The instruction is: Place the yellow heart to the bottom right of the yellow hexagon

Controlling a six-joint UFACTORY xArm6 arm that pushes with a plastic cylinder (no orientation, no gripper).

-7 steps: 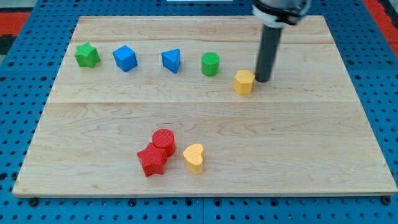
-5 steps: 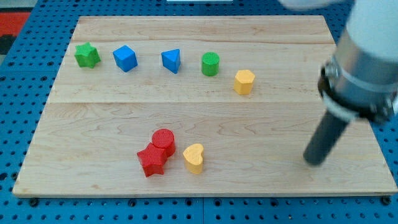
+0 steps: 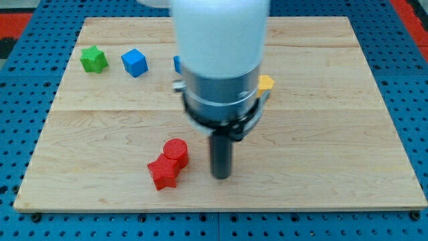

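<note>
Table (image 3: 348, 154) check: my tip (image 3: 221, 176), bare rod gripping nothing, probably hides the heart; hexagon (image 3: 267, 82) peeks out up-right.

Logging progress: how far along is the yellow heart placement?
Nothing looks done yet. My tip is down on the wooden board, right of the red cylinder and red star. The yellow heart is not visible; the arm may hide it. The yellow hexagon peeks out behind the arm. Still left: the heart to the hexagon's bottom right.
</note>
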